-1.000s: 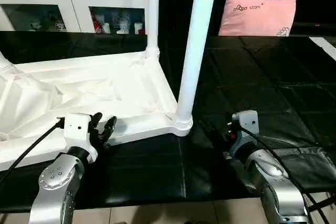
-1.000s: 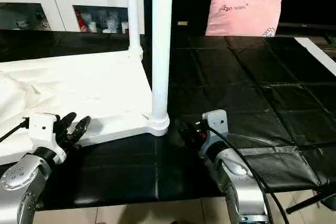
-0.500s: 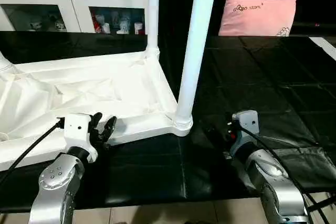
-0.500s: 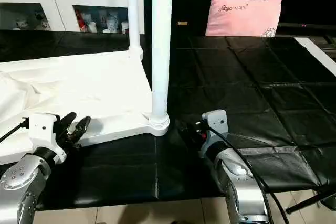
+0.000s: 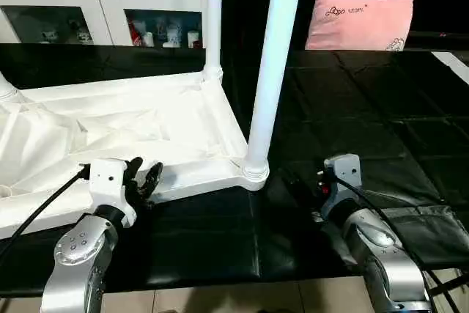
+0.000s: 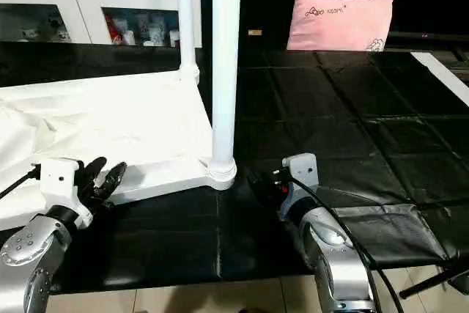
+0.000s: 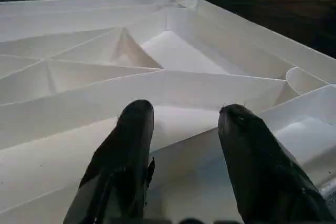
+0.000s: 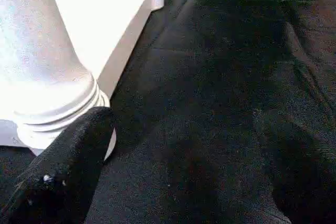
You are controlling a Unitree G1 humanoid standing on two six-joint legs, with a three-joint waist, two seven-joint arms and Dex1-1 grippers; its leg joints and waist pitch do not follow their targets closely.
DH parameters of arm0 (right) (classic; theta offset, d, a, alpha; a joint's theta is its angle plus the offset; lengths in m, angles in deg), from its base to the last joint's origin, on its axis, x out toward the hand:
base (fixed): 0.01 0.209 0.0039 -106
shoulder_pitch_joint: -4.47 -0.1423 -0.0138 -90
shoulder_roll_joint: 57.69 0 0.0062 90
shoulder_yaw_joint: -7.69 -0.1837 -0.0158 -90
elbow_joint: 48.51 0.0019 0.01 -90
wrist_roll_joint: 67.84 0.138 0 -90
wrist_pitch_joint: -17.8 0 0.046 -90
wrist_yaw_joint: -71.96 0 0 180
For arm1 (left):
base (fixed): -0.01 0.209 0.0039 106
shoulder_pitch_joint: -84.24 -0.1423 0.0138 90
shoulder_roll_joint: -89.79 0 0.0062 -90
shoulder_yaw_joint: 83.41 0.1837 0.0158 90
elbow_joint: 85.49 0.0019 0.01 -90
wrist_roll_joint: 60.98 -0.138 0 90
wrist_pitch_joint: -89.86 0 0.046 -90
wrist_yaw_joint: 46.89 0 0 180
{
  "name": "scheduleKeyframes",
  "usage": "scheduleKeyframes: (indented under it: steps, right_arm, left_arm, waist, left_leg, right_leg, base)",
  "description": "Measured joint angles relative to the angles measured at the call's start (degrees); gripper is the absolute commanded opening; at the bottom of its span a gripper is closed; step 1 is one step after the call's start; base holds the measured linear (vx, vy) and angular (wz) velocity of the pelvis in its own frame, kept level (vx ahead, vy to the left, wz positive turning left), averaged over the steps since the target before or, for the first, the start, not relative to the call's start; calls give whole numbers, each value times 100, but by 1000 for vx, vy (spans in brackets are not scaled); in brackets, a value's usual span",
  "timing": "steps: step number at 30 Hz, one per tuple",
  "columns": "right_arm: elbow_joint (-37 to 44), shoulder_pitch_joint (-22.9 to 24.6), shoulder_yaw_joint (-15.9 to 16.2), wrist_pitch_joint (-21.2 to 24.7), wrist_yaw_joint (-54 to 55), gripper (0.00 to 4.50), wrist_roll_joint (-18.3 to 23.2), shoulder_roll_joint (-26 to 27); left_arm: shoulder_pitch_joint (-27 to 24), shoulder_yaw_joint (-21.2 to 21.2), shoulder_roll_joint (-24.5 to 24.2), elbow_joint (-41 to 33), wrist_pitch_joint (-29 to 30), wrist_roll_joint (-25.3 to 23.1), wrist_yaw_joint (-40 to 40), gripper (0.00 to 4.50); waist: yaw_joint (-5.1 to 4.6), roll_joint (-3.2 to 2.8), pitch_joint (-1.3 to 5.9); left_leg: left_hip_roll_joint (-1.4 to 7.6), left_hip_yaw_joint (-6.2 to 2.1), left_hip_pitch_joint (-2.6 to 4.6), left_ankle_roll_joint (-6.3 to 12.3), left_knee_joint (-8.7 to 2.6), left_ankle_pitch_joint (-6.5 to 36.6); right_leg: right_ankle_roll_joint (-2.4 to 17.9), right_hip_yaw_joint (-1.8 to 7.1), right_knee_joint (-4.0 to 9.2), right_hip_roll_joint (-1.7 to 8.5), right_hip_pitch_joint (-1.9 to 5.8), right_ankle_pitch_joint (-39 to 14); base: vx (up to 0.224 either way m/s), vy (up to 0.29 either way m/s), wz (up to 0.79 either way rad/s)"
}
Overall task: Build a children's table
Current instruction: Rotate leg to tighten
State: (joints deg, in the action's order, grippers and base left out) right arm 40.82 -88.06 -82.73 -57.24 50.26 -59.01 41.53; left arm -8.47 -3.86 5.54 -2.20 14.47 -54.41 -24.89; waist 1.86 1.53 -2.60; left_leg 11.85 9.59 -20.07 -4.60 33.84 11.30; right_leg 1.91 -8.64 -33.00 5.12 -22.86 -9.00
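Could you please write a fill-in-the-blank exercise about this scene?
1. The tabletop lies with its ribbed underside facing ____.
2. The pillow at the back is ____ in colour.
3. The near leg stands ____ in its corner socket.
4. The mat under the tabletop is ____.

Missing words: up; pink; upright; black

One tabletop, upside down on the black mat. Three legs standing in its corner sockets: one at the near right corner, one at the far right corner, and the base of a third at the left edge. One pink pillow. One white cabinet. Two grippers: left, right.
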Motion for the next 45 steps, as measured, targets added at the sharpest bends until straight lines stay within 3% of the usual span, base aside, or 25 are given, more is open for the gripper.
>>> scheduleKeyframes:
  steps: [45]
  right_arm:
    - [0,0,0,0,0,450,0,0]
  left_arm:
    - [0,0,0,0,0,0,-1,226]
  waist:
    - [0,0,0]
  left_leg:
    - [0,0,-1,0,0,0]
  right_leg:
    - [0,0,0,0,0,0]
  base:
    - [0,0,0]
